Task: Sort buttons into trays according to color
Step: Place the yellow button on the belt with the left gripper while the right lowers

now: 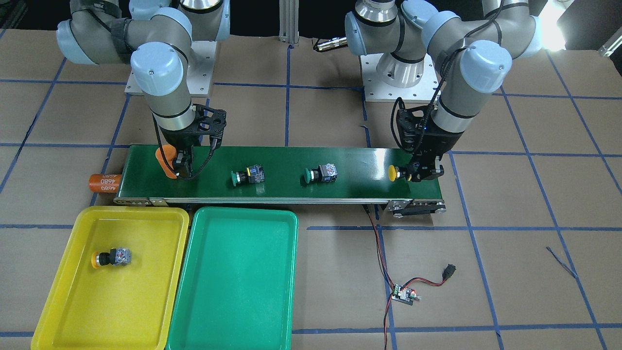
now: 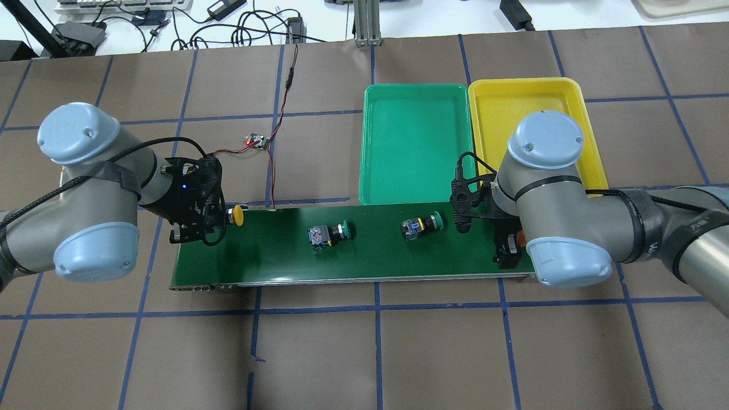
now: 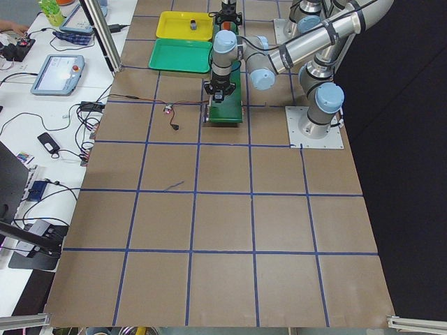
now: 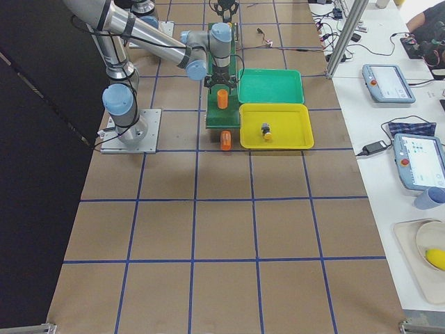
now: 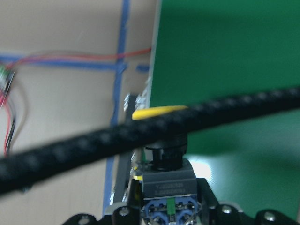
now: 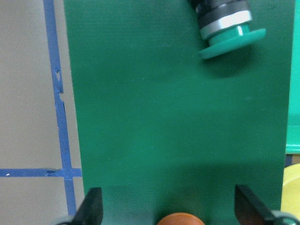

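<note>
The brown-papered counter carries a long conveyor belt. The yellow tray and the green tray lie side by side at the right arm's end of it. There the right gripper hangs with its fingers apart beside an upright orange cylinder. A second cylinder lies just off the belt's end. At the opposite end the left gripper is clamped on the body of a yellow button, its cap pointing along the belt.

The nearer green button and the farther green button lie on the belt between the arms. The sorted yellow button rests in the yellow tray.

Yellow looks half sorted and green not begun. Next, the held button must travel the belt's whole length to the yellow tray, behind both green ones.
</note>
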### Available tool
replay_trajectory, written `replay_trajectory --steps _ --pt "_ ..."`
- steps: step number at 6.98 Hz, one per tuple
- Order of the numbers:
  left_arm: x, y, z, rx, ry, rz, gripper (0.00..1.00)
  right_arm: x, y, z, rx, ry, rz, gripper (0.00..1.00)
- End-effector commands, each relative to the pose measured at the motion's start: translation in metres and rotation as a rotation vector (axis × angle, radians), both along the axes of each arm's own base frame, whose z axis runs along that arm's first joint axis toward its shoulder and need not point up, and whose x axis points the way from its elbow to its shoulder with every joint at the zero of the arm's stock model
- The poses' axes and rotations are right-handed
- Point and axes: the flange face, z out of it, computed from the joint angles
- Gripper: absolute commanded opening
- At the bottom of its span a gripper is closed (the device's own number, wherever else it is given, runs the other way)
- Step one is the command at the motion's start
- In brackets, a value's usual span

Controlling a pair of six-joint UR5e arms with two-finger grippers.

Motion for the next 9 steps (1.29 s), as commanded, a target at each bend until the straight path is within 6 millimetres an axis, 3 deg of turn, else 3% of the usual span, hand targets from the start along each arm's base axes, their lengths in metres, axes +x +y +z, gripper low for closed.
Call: replay_trajectory --steps 1,3,4,5,6,8,9 --pt "-0.047 0.014 -0.006 0.017 -0.016 -0.116 0.18 0.001 -0.004 -0.007 -0.004 0.0 0.001 1.0" --pt "-0.049 0.013 -0.012 0.021 -0.013 -0.154 1.0 0.001 -0.006 -0.007 -0.016 -0.004 0.001 1.0" --pt "-0.046 0.017 -0.017 0.027 -0.014 -0.151 1.0 0.001 -0.011 -0.011 -0.031 -0.002 0.001 1.0" --pt "-0.04 0.017 -0.007 0.005 -0.015 -0.126 1.0 0.002 -0.012 -0.013 -0.035 -0.003 0.002 1.0" --pt "-0.029 0.01 0.009 -0.032 -0.007 -0.069 1.0 0.01 -0.01 -0.013 -0.036 -0.003 0.019 1.0" --pt "0.024 -0.027 0.06 -0.113 0.095 0.262 1.0 0.014 -0.01 -0.013 -0.052 -0.004 0.027 1.0" --pt "0.029 -0.041 0.083 -0.095 0.114 0.423 1.0 0.014 -0.01 -0.013 -0.052 -0.004 0.027 1.0"
